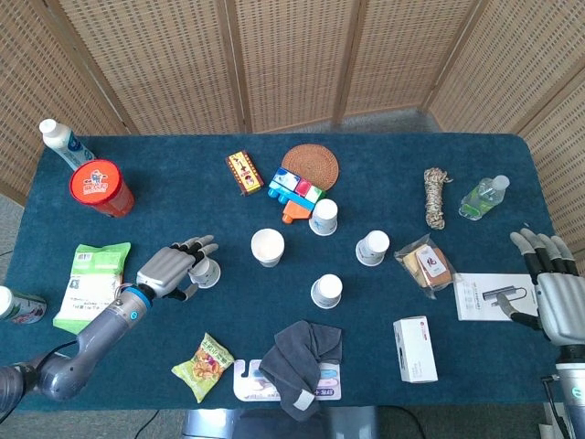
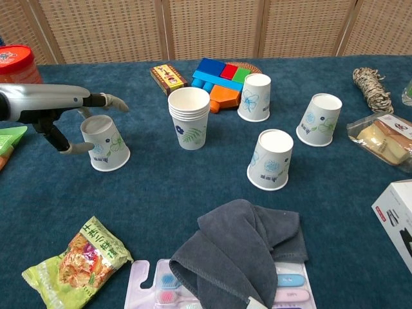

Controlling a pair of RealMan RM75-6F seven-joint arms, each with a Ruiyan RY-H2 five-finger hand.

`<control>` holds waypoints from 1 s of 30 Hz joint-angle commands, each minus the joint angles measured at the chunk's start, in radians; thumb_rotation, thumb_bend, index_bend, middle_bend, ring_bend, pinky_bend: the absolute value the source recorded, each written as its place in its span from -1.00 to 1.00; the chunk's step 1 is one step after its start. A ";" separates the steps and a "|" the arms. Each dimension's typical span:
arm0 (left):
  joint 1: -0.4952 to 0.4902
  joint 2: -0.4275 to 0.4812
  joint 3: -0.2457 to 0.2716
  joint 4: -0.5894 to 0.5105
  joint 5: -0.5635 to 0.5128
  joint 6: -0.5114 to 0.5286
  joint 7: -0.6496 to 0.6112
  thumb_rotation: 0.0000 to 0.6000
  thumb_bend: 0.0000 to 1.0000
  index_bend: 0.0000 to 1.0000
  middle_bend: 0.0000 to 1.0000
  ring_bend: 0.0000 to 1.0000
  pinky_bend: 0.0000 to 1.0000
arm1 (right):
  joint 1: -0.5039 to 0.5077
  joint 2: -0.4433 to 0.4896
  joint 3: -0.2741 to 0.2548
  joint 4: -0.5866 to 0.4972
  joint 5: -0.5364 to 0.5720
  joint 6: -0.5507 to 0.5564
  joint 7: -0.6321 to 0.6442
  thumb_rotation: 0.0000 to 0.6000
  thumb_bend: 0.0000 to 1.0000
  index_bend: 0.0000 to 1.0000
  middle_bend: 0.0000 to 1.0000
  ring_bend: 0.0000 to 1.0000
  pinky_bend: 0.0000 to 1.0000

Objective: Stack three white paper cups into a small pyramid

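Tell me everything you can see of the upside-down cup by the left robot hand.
The upside-down cup is white paper with a blue-green floral print, standing rim down on the blue cloth. The left robot hand reaches over it, fingers spread above its base and thumb beside its wall; whether they touch is unclear. It stands apart from the other cups.

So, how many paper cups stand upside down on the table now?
4. One by the left hand, one next to the toy blocks, one near the middle, one further right. The upright stack is not counted.
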 commanded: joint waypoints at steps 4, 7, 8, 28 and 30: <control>-0.011 -0.026 0.010 0.034 0.008 0.001 -0.026 1.00 -0.02 -0.99 -1.00 -1.00 -0.40 | -0.005 0.004 0.002 -0.004 0.008 0.003 0.000 1.00 -0.34 -0.86 -1.00 -1.00 -1.00; -0.012 -0.032 0.012 0.045 0.014 0.005 -0.041 1.00 -0.02 -0.93 -1.00 -1.00 -0.29 | -0.006 0.002 0.002 -0.004 0.012 0.001 -0.002 1.00 -0.34 -0.87 -1.00 -1.00 -1.00; -0.012 -0.033 0.013 0.048 0.017 0.007 -0.045 1.00 -0.02 -0.91 -1.00 -1.00 -0.25 | -0.006 0.002 0.002 -0.005 0.012 0.001 -0.003 1.00 -0.34 -0.87 -1.00 -1.00 -1.00; -0.028 -0.043 0.035 0.089 0.040 0.021 -0.060 1.00 -0.01 -0.34 -0.61 -0.45 0.22 | -0.001 0.000 0.010 -0.020 0.017 -0.007 -0.015 1.00 -0.33 -0.86 -1.00 -1.00 -1.00; -0.026 -0.049 0.034 0.093 0.045 0.028 -0.070 1.00 -0.01 -0.26 -0.59 -0.43 0.24 | 0.000 0.000 0.012 -0.022 0.017 -0.007 -0.017 1.00 -0.33 -0.86 -1.00 -1.00 -1.00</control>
